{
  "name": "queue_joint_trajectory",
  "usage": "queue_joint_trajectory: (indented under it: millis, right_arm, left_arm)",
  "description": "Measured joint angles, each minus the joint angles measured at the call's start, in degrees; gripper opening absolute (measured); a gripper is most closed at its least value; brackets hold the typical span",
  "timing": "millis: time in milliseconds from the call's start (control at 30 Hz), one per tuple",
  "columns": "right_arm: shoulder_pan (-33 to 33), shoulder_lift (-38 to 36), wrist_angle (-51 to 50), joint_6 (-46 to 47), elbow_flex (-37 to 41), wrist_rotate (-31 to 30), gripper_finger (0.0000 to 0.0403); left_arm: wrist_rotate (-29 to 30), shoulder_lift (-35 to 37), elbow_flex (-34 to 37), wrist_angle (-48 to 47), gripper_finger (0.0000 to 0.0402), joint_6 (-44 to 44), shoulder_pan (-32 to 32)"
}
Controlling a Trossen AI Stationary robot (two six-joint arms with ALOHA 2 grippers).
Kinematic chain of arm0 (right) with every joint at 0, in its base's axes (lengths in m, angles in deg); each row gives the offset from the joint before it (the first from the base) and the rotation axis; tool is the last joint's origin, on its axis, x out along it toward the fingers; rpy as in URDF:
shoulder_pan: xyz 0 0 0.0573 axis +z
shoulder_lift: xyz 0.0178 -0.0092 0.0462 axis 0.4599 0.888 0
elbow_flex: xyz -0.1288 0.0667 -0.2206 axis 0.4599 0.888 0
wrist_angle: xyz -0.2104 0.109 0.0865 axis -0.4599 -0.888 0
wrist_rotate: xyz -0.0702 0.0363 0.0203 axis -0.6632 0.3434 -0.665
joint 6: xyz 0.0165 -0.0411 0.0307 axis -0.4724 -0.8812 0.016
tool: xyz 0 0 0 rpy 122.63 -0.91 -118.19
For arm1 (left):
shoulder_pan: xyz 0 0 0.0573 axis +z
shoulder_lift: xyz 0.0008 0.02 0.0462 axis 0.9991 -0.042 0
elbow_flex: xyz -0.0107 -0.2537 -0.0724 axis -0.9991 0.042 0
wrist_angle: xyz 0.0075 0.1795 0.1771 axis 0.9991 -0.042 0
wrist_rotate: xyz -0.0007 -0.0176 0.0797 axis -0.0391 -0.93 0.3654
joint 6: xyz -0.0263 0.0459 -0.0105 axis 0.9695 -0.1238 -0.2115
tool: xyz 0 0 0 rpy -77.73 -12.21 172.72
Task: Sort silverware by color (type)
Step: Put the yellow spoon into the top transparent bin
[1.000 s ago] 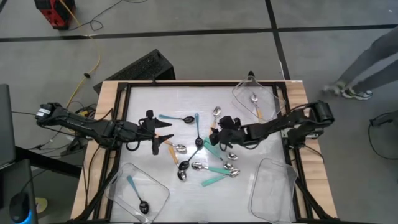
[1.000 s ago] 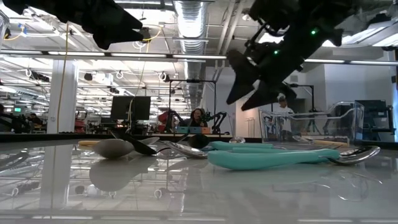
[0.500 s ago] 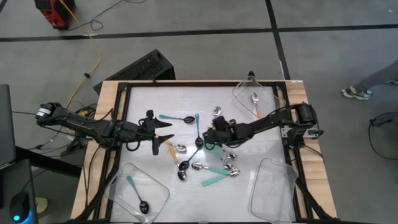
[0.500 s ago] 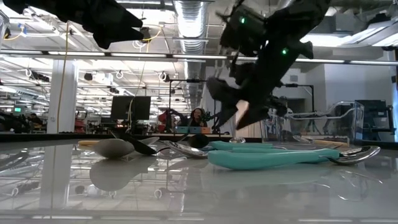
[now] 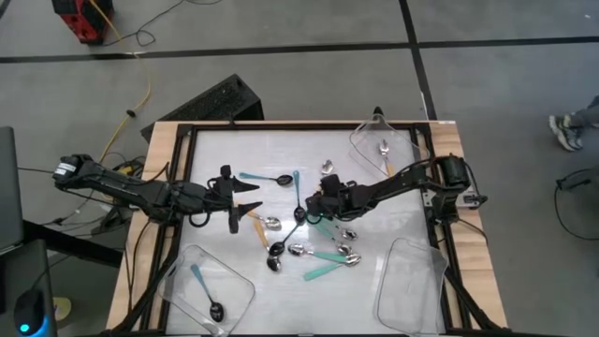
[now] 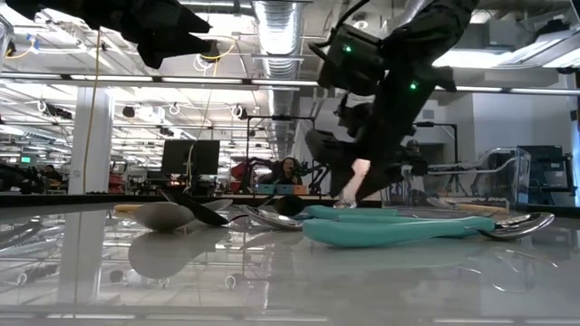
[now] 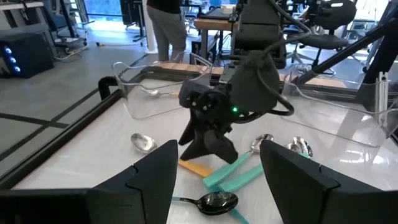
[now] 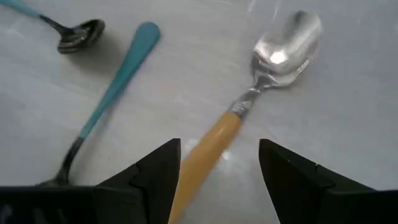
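White tabletop bears scattered spoons; right gripper, fingers spread, straddles an orange-handled spoon, while left gripper hovers wide open

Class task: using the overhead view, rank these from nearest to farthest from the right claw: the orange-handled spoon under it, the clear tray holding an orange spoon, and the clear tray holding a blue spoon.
1. Orange-handled spoon: right below the open right claw, mid-table.
2. Tray with an orange spoon: at the table's far right corner.
3. Tray with a blue spoon: at the near left corner, clearly farthest.
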Motion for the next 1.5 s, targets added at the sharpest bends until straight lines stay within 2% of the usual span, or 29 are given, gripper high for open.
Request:
queue_joint_trajectory:
  millis: [833,1167,1300,1500]
  right_arm:
    - [-1.7,0.0,2.4,0.0,0.0,-0.5,0.0240]
    - [-0.7,7.1,6.8,0.8,-0.8,-1.4,0.0239]
    - [-0.2,7.3,6.9,1.0,-0.8,-1.7,0.0239]
    - [-0.3,6.9,5.5,0.7,-0.8,-0.9,0.0212]
  left_arm:
    - [0.1,0.0,0.0,0.0,0.0216,-0.2,0.0]
    - [0.1,0.0,0.0,0.0,0.0216,-0.2,0.0]
    - [0.1,0.0,0.0,-0.1,0.0216,-0.2,0.0]
    - [0.1,0.0,0.0,-0.2,0.0216,-0.2,0.0]
